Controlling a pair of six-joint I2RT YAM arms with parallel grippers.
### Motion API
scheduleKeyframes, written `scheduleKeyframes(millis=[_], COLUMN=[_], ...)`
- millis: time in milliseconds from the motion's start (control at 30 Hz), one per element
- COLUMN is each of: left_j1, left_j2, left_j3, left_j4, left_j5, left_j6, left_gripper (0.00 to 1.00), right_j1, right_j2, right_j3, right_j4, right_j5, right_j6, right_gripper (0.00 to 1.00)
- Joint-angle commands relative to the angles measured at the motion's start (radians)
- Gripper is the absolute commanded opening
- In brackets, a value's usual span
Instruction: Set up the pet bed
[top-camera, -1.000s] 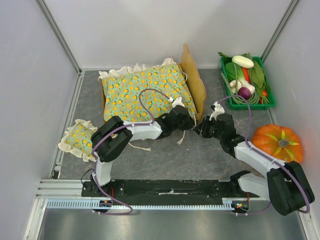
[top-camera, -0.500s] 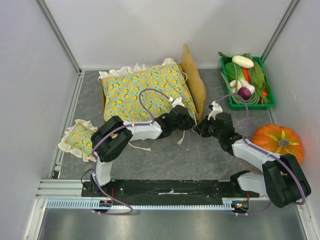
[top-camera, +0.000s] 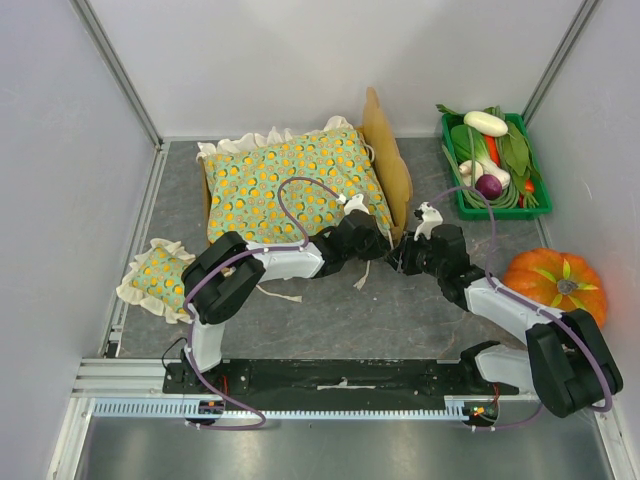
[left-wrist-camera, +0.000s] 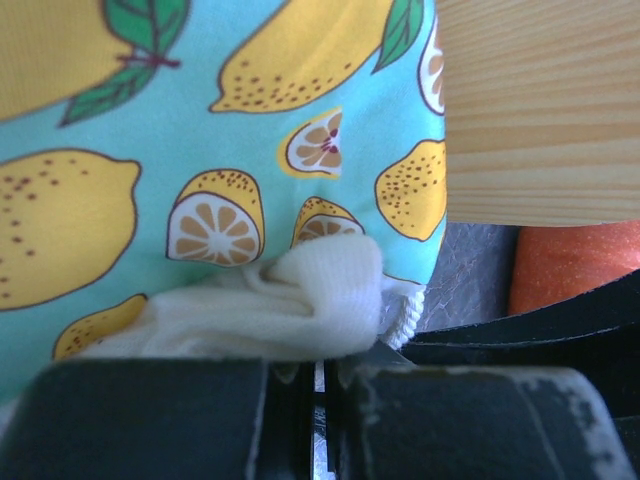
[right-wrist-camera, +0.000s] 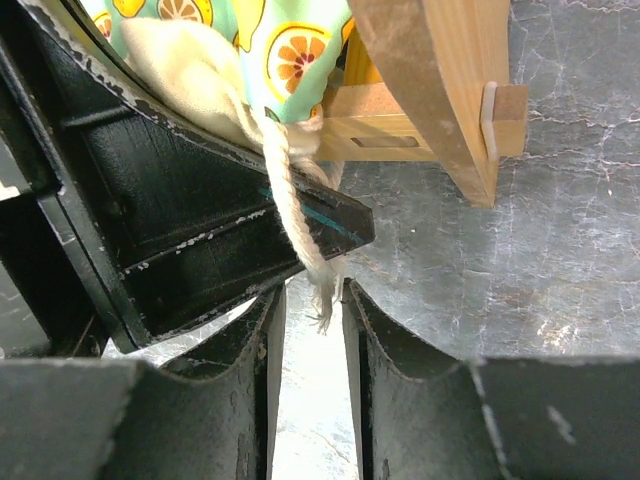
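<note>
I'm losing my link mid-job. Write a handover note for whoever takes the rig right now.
Left gripper: jaws shut on a cord at the cushion corner beside the headboard.
Right gripper: jaws narrowly open, a cord from the cushion dangling between them, not clamped.
Pet bed: at the back of the table, cushion on it.
Small pillow: on the table, left of the bed.
Left, probably: settle the corner and cord, release, add the pillow.

Pet bed (top-camera: 388, 165) and left hand (top-camera: 372, 238) hem the right hand (top-camera: 402, 262); bare table (top-camera: 400, 315) nearer.
</note>
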Motion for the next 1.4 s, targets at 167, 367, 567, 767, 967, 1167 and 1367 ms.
scheduleKeyframes(millis=[167, 367, 567, 767, 967, 1167, 1367], left_j1=[0.016, 0.018, 0.018, 0.021, 0.022, 0.019, -0.010], left_j2=[-0.005, -0.005, -0.008, -0.028, -0.069, -0.135, -0.193], left_j3=[0.000, -0.003, -0.007, -0.018, -0.030, -0.069, -0.098], left_j4=[0.024, 0.029, 0.028, 0.026, 0.000, -0.022, -0.061], left_j5=[0.001, 0.004, 0.002, -0.007, -0.031, -0.054, -0.085], left_j6=[0.015, 0.012, 0.012, 0.018, 0.052, 0.089, 0.190], left_gripper=[0.02, 0.02, 0.02, 0.05, 0.37, 0.47, 0.48], right_j1=[-0.005, -0.005, -0.005, -0.005, -0.005, -0.005, -0.005], right_j2=[0.033, 0.039, 0.032, 0.001, -0.047, -0.042, -0.018], right_j3=[0.028, 0.020, 0.017, 0.035, 0.036, 0.048, 0.066], right_j4=[0.052, 0.074, 0.065, -0.099, -0.196, -0.201, -0.187], right_j5=[-0.017, -0.007, 0.009, 0.080, 0.143, 0.169, 0.168], right_j6=[-0.031, -0.040, -0.049, -0.060, -0.043, -0.041, -0.049], right_gripper=[0.35, 0.18, 0.00, 0.00, 0.00, 0.00, 0.00])
